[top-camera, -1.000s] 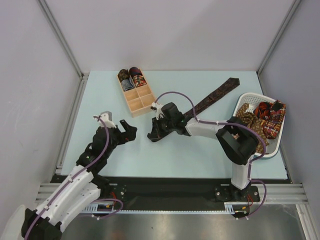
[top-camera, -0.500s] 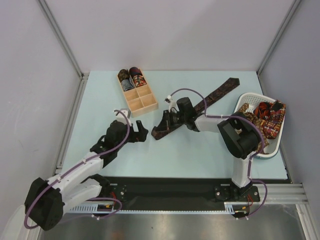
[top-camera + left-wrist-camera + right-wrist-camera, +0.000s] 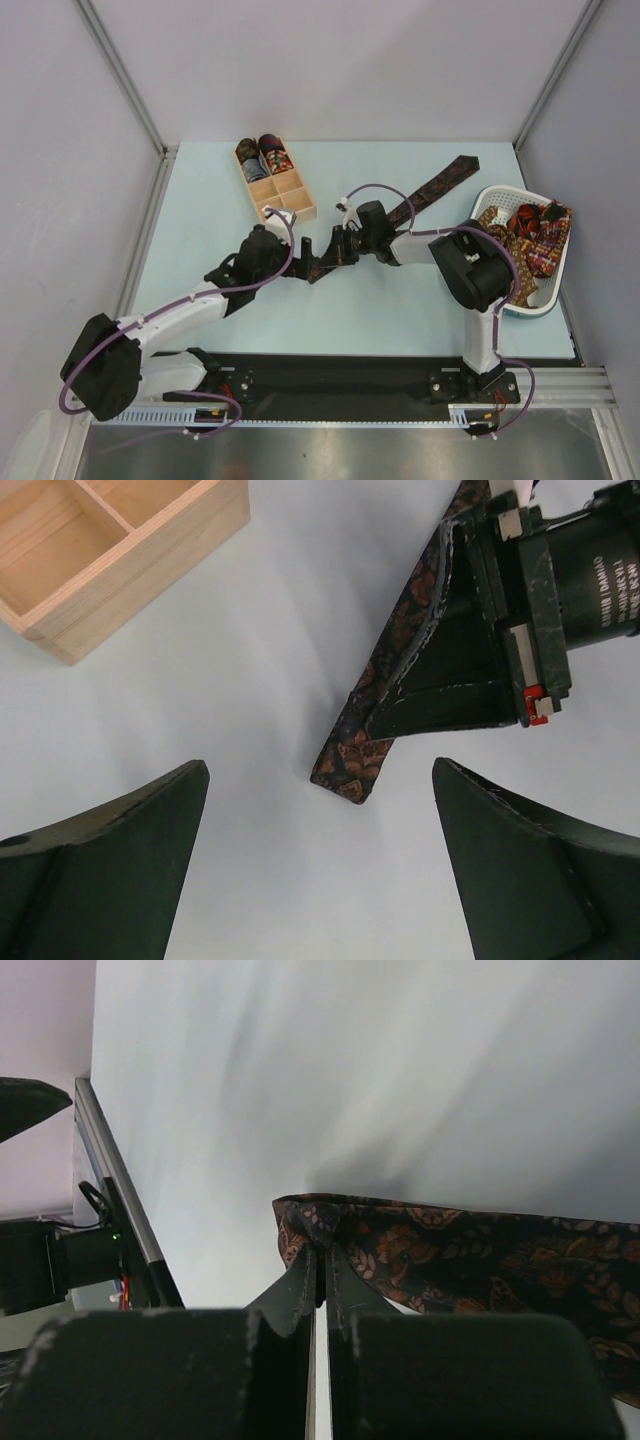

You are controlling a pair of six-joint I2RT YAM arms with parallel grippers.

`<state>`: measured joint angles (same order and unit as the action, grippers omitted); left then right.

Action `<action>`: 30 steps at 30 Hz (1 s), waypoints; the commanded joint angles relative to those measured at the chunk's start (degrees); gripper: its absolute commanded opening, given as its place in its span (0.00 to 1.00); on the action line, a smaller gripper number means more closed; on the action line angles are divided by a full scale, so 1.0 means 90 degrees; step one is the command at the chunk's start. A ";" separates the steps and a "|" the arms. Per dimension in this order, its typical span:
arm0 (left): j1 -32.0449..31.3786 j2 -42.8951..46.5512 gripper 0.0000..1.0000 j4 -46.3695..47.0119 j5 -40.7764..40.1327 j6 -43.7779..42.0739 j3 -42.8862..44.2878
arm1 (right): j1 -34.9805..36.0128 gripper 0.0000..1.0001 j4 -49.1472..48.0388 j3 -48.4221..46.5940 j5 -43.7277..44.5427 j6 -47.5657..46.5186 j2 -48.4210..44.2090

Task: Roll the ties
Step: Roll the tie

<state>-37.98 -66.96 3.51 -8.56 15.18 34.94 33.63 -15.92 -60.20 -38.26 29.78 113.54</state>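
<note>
A dark maroon patterned tie lies slantwise on the table from the far right towards the middle. My right gripper is shut on its near end; in the right wrist view the fingertips pinch a fold of the tie. My left gripper stands open just left of that end. In the left wrist view the tie's tip lies on the table ahead of the left gripper, with the right gripper on top of the tie. Rolled ties sit in the wooden box.
The wooden compartment box stands at the back left, its corner close to the left gripper. A white basket with loose ties sits at the right edge. Grey walls enclose the table.
My left arm has reached right and forward until its open gripper sits next to the tie's end. The right gripper has shifted slightly right, still pinching the tie.
</note>
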 commanded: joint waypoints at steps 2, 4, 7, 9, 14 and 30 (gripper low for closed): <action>-0.0068 -0.0294 1.00 0.0274 -0.0094 -0.0641 0.0122 | -0.0025 0.00 0.0148 -0.0039 0.0374 -0.0135 0.0071; -0.0068 -0.0382 1.00 0.0303 -0.0153 -0.0729 0.0151 | -0.0016 0.00 0.0197 0.0000 0.0452 -0.0116 0.0061; -0.0068 -0.0509 1.00 0.0479 0.0023 -0.0914 0.0209 | -0.0025 0.00 0.0167 0.0029 0.0608 -0.0077 0.0090; -0.0068 -0.0645 1.00 0.0441 0.0363 -0.1080 0.0317 | -0.0025 0.00 0.0168 0.0039 0.0638 -0.0067 0.0119; -0.0087 -0.0909 1.00 0.0655 0.0443 -0.1520 0.0288 | -0.0045 0.00 0.0109 0.0000 0.0580 0.0031 0.0295; -0.0243 -0.2744 0.83 -0.0592 0.1966 -0.2966 0.1789 | -0.0152 0.00 -0.0125 0.0176 0.0414 0.0285 0.0256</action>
<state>-39.92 -88.40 2.87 5.72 -8.49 45.19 32.86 -15.99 -59.61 -34.65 31.73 115.48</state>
